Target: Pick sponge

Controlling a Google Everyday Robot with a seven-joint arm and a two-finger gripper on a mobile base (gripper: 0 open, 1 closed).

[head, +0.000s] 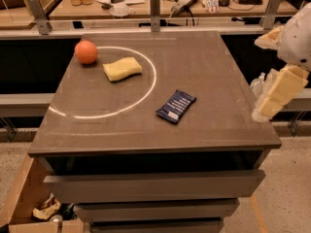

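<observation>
Sponge (122,69) access
Gripper (278,91) off surface's (209,67) right edge; snack packet (176,106) lies between; orange ball (86,52) crowds sponge's left; above open.
</observation>
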